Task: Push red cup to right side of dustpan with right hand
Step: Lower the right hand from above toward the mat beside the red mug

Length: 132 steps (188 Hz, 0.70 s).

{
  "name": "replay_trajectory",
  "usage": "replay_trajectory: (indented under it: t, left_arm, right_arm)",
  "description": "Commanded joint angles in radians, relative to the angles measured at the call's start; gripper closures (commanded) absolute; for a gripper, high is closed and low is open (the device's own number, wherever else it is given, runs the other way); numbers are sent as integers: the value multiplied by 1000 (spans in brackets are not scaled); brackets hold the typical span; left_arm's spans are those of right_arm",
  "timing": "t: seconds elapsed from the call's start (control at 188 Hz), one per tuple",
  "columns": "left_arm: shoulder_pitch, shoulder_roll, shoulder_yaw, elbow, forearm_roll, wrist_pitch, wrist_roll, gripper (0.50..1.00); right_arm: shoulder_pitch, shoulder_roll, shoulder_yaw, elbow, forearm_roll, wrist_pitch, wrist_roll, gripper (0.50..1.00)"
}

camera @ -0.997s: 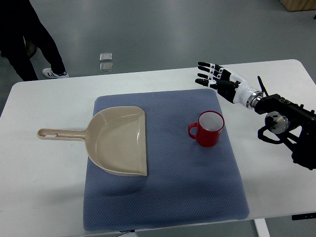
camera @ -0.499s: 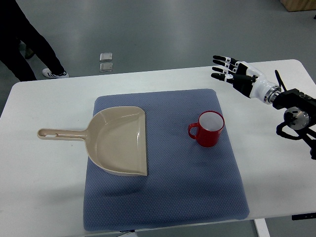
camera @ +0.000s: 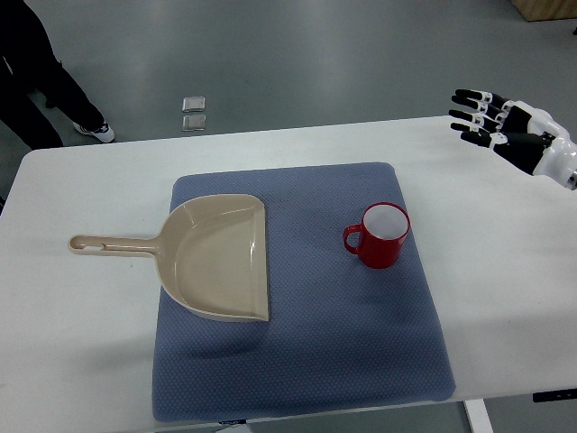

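Observation:
A red cup (camera: 380,235) with a white inside stands upright on the blue mat (camera: 297,361), its handle pointing left. It sits to the right of the beige dustpan (camera: 216,256), with a gap between them. The dustpan's handle reaches left onto the white table. My right hand (camera: 491,121) hovers at the far right edge above the table's back corner, fingers spread and holding nothing, well away from the cup. The left arm does not show.
The white table (camera: 81,343) extends around the mat on all sides but the front. A person's dark legs and a shoe (camera: 45,81) stand on the floor at the upper left. Two small grey squares (camera: 193,113) lie on the floor behind the table.
My right hand has drawn back to the right and slightly up, away from the cup, with most of the arm leaving the picture. The cup and dustpan have not moved. The person has shifted left.

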Motion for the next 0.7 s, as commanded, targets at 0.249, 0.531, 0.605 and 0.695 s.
replay_trajectory:
  t: [0.249,0.531,0.605,0.695]
  left_arm:
    - [0,0,-1,-1,0,0,0,500]
    - [0,0,0,-1,0,0,0,500]
    - [0,0,0,-1,0,0,0,500]
    - [0,0,-1,-1,0,0,0,500]
  right_arm:
    - [-110,26,6,-5,-81,2,168,566]
    - [-153,77,-3,3,-86,-22,191,566]
    - [-156,89,-3,3,-86,-22,191,566]
    - [-157,101,-3,5,-87,-23,191,566]
